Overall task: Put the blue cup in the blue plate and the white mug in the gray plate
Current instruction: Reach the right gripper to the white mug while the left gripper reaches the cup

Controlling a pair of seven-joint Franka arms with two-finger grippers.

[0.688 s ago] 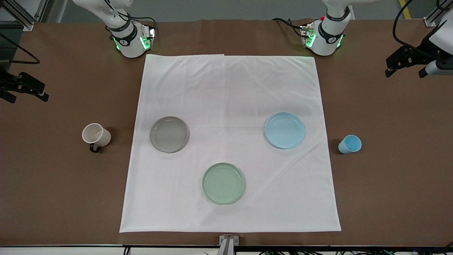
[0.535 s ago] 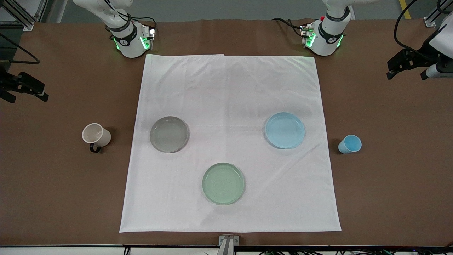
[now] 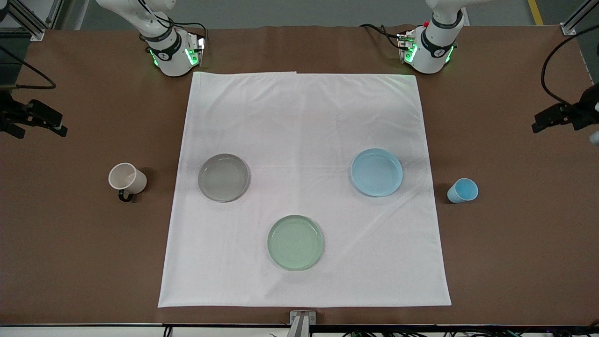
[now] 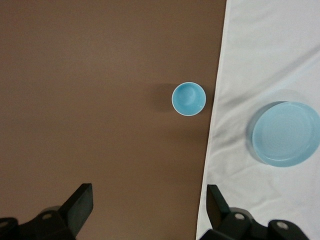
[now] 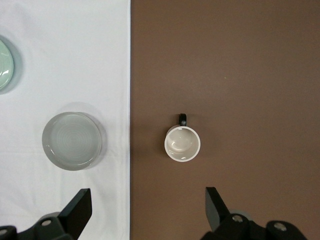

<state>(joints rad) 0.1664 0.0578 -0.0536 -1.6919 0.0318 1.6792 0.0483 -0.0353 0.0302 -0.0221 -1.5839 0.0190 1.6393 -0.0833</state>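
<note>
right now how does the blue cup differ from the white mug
The blue cup is light blue, tapered and has no handle; the white mug is cream, straight-sided, with a small dark loop handle. The cup looks a little smaller than the mug. The cup stands toward the left arm's end of the table, beside the blue plate; the mug stands toward the right arm's end, beside the gray plate. Both stand upright and empty on the bare brown table, off the white cloth.
</note>
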